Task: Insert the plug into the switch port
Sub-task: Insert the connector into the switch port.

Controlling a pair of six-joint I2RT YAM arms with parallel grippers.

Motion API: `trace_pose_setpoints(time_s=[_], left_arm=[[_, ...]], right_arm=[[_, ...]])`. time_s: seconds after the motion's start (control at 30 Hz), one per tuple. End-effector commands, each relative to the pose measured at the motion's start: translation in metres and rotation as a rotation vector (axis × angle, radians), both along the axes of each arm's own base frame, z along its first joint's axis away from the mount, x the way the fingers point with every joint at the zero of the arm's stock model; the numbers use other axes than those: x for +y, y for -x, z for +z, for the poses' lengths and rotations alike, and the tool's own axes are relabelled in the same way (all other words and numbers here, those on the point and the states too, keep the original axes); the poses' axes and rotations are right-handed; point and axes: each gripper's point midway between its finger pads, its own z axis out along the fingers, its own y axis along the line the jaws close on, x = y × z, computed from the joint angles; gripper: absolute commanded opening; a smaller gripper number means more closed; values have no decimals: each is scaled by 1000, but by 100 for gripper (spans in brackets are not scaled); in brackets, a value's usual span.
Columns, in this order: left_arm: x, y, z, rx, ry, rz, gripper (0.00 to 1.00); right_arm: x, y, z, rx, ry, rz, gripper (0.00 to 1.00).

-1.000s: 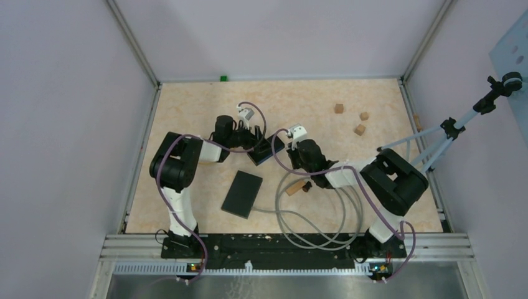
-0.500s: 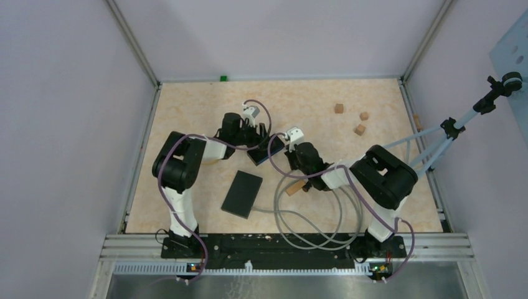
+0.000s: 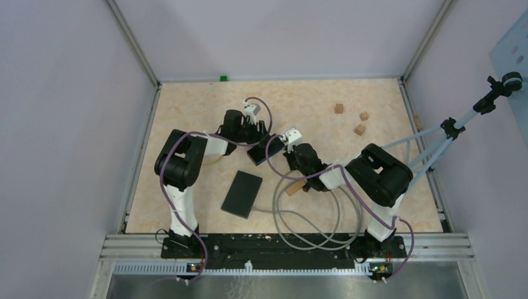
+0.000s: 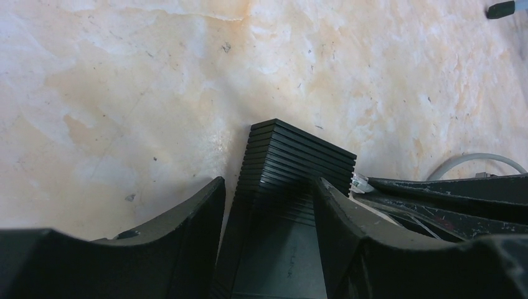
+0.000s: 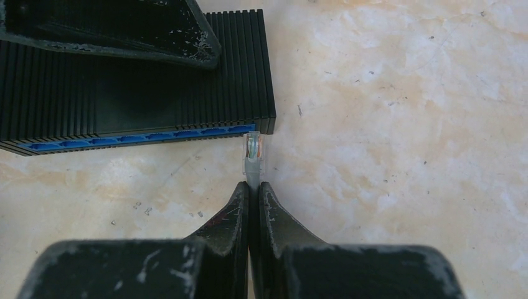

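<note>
The switch [image 3: 259, 153] is a small black ribbed box with a row of blue ports [image 5: 143, 137] on its front. My left gripper [image 4: 268, 187] is open and straddles it. A thin strip of floor shows between the left finger [image 4: 187, 218] and the box's side, and the other finger [image 4: 339, 218] lies against it. My right gripper [image 5: 254, 185] is shut on the grey cable just behind the clear plug [image 5: 252, 152]. The plug's tip sits at the rightmost port, at the switch's front right corner. The same plug [image 4: 361, 185] shows beside the switch in the left wrist view.
A larger flat black box [image 3: 242, 194] lies nearer the arm bases. The grey cable [image 3: 292, 218] loops in front of the right arm, with a wooden block [image 3: 294, 188] beside it. Three wooden cubes [image 3: 360, 129] lie at the back right. A tripod [image 3: 448, 131] leans in from the right wall.
My left gripper has shifted slightly over the switch and its jaws have narrowed around it. My right gripper has kept the plug at the switch's front.
</note>
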Motion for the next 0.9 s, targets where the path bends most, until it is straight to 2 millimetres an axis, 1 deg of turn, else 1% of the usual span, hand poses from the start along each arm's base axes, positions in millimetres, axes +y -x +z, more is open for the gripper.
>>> trace_pose_setpoints(time_s=[0.0,0.1,0.3,0.53,0.7,0.83,0.87], left_arm=[[6,13,-37,114,-75,-2,60],[2,16,-39,120,-75,-21,59],[0,18,-41,130,-82,-32,59],[-2,18,-43,135,-86,-42,54],[-4,19,-44,141,-85,-56,52],[-5,20,-44,142,-85,-67,52],[-6,21,-44,142,-85,-73,52]], right_arm=[[10,-10,13,-56,-21,0,0],[12,-12,13,-59,-20,3,0],[18,-14,19,-71,-33,12,0],[28,-17,25,-87,-44,21,0],[33,-17,24,-86,-41,30,0],[33,-20,21,-85,-31,17,0],[31,-21,20,-94,-6,19,0]])
